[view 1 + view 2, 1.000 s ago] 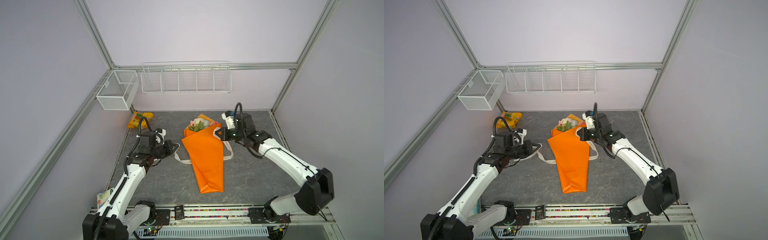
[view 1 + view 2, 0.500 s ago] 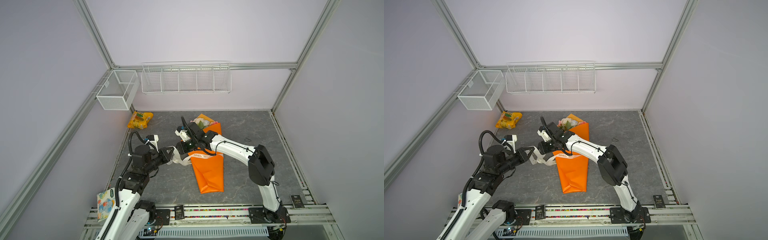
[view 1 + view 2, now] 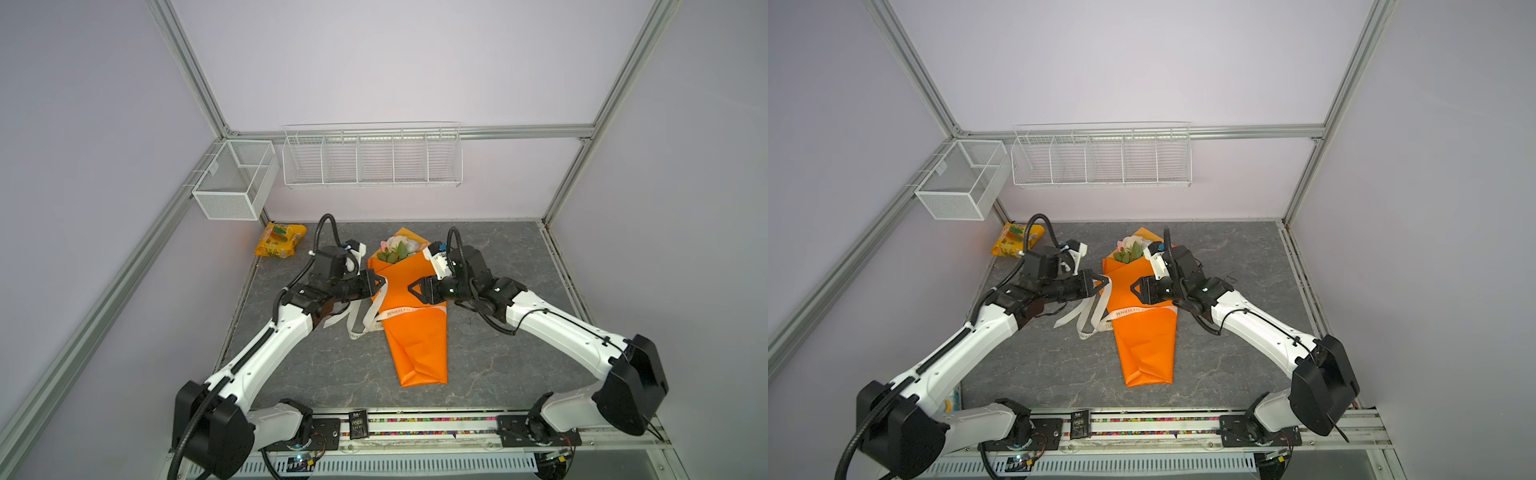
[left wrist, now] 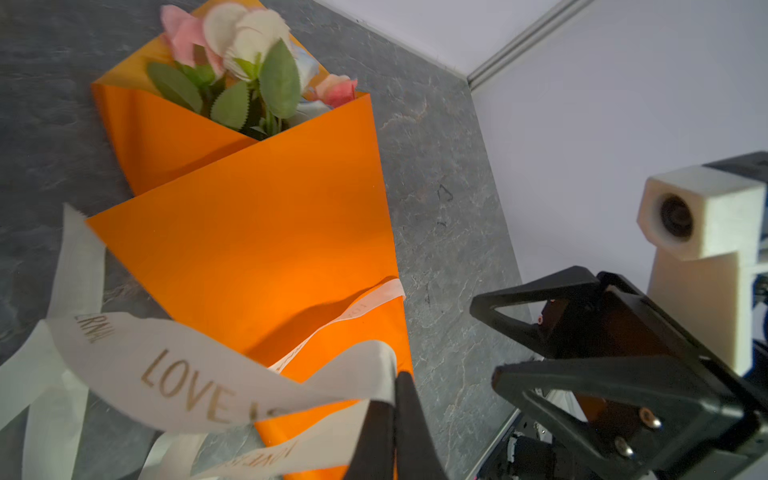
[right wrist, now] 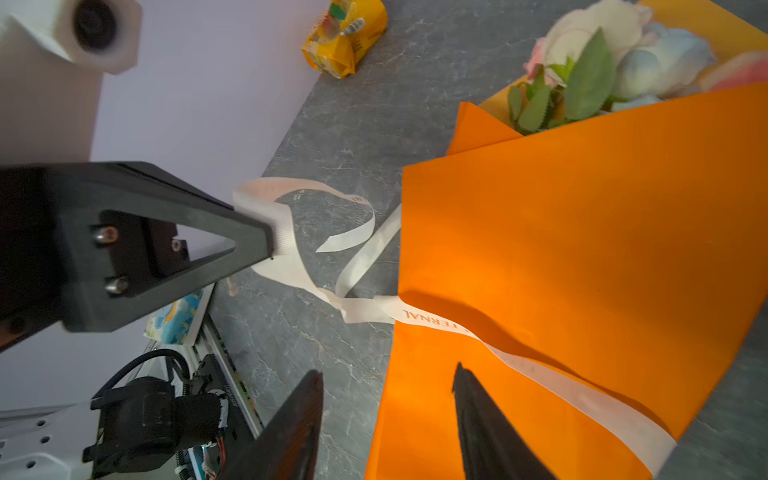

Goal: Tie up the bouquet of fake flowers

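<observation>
Here, the bouquet [image 3: 415,316], pink, cream and white roses with green leaves in an orange paper cone, lies flat to the right of the packet [image 3: 280,245]. Its long axis runs with the blooms nearest the packet and the folded tip farthest from it. The left gripper [image 3: 379,283] is clamped on the white ribbon [image 3: 376,309] crossing the bouquet. The right gripper [image 3: 413,291] hangs above the bouquet, jaws parted and empty.

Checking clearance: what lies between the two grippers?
In both top views, the orange wrap of the bouquet fills the gap between left gripper and right gripper.
</observation>
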### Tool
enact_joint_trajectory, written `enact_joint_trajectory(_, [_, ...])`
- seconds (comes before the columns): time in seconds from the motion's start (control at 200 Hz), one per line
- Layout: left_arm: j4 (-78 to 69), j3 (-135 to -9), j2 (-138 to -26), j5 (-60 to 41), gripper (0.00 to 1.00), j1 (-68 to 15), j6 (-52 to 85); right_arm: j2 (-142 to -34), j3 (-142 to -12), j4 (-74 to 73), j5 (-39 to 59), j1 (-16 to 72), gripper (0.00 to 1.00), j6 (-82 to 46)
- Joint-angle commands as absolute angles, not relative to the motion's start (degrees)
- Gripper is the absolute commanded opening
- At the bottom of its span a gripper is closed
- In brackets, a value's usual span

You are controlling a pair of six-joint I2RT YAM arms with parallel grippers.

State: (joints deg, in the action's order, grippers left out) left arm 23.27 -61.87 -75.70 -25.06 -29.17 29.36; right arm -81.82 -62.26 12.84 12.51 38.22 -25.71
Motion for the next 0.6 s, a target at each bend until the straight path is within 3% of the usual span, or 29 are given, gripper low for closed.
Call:
enact_joint_trajectory(0.0, [33.61,-71.42,-84.07,-23.09,0.0,-35.1,19.81,-78.27,-54.96,11.37,10.77,34.64,0.55,-28.82])
enact_joint_trajectory(0.3, [51.75,-97.46,-111.2,-22.94,0.02,-39.02,8.9,-75.04,-48.13,10.14,13.71,30.26,0.56,-30.48])
enact_joint_trajectory(0.43, [57.97,-100.94,-117.33,-20.81,0.08,-39.54,4.45,-75.79,-48.16,11.95,12.32,30.26,0.55,-29.23])
enact_joint_trajectory(0.48, [57.68,-100.12,-118.05,-19.02,0.17,-39.64,3.89,-76.1,-47.9,11.7,12.52,30.25,0.55,-29.18])
enact_joint_trajectory(0.525, [57.66,-99.9,-118.39,-16.91,0.34,-39.64,4.22,-76.24,-47.68,11.78,12.26,30.32,0.55,-29.42])
enact_joint_trajectory(0.595, [57.17,-98.82,-117.39,-15.77,0.44,-39.64,4.31,-76.08,-47.12,11.44,11.83,30.24,0.55,-29.62])
